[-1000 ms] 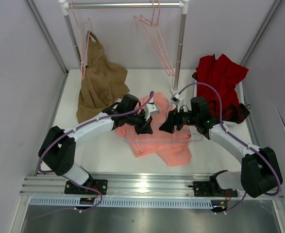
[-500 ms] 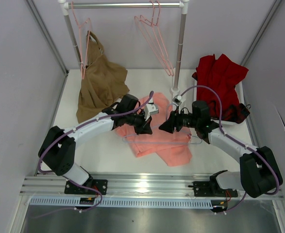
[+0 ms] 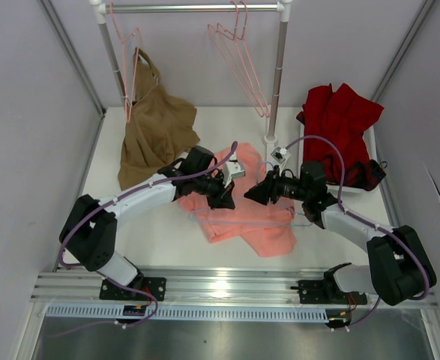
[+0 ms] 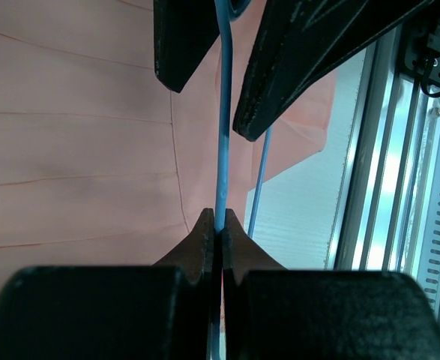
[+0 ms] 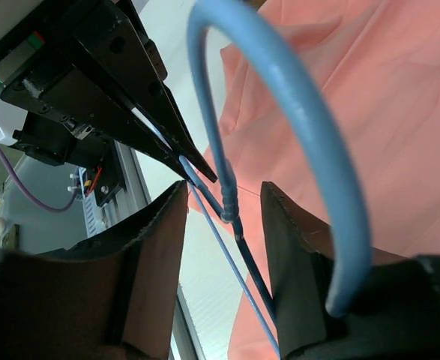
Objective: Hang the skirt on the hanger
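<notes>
The salmon-pink skirt (image 3: pixel 243 225) lies flat on the table between my arms. It fills part of the left wrist view (image 4: pixel 77 150) and part of the right wrist view (image 5: pixel 384 112). The light blue wire hanger (image 4: pixel 222 112) is over the skirt. My left gripper (image 3: pixel 225 195) is shut on one hanger wire (image 4: pixel 216 219). My right gripper (image 3: pixel 254 195) faces it and is open (image 5: pixel 223 196). Its fingers (image 5: pixel 160 247) stand on either side of the hanger's twisted neck (image 5: pixel 229 202) without touching it. The hook (image 5: pixel 279 97) curves close over the right finger.
A tan-brown garment (image 3: pixel 156 131) hangs from a pink hanger on the rack at back left. More pink hangers (image 3: pixel 240 64) hang on the rail. A dark red garment (image 3: pixel 339 112) lies at back right. The rack post (image 3: pixel 277 75) stands just behind the skirt. A metal rail (image 3: pixel 227 285) runs along the front.
My right arm's wrist has shifted a little to the right and nearer, with its fingers still by the hanger neck. My left arm holds still.
</notes>
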Available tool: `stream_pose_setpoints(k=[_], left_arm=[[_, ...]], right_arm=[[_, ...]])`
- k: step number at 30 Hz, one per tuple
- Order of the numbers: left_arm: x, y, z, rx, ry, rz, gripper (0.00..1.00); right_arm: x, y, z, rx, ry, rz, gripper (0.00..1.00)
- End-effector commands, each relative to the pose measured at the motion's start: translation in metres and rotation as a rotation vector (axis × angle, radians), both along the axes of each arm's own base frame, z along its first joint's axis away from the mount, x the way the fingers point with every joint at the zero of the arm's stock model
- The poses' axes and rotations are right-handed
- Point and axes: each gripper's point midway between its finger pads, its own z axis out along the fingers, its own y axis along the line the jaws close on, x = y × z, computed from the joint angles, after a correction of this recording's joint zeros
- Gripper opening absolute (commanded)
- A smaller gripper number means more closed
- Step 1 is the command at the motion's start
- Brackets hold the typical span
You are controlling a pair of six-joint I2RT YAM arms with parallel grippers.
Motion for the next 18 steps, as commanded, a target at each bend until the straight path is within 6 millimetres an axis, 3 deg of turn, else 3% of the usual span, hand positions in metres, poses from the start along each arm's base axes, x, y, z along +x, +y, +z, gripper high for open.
stream_pose_setpoints(k=[1,7,8,11,13,15,18], left_arm=[[0.026,-0.011,0.02,-0.051,-0.105,0.031,0.0],[0.026,-0.013,0.021,-0.048,-0.102,0.033,0.0],[0.027,-0.013,0.02,-0.048,-0.104,0.033,0.0],[0.031,-0.014,0.023,-0.048,-0.106,0.049,0.0],[0.034,-0.012,0.023,-0.034,-0.101,0.073,0.01],[0.042,-0.011,0.03,-0.027,-0.126,0.118,0.07],[0.056,-0.002,0.044,-0.009,-0.162,0.227,0.29]], right_arm=[[-0.014,0.009,0.019,0.057,-0.038,0.078,0.46],[-0.014,0.007,0.015,0.028,-0.042,0.059,0.28],[-0.012,0.007,0.015,0.027,-0.043,0.05,0.17],[-0.009,0.006,0.014,0.005,-0.051,0.019,0.0],[-0.009,0.005,0.013,-0.004,-0.052,0.011,0.0],[-0.008,0.002,0.009,-0.022,-0.055,-0.012,0.0],[-0.004,-0.002,0.006,-0.029,-0.053,-0.042,0.0]])
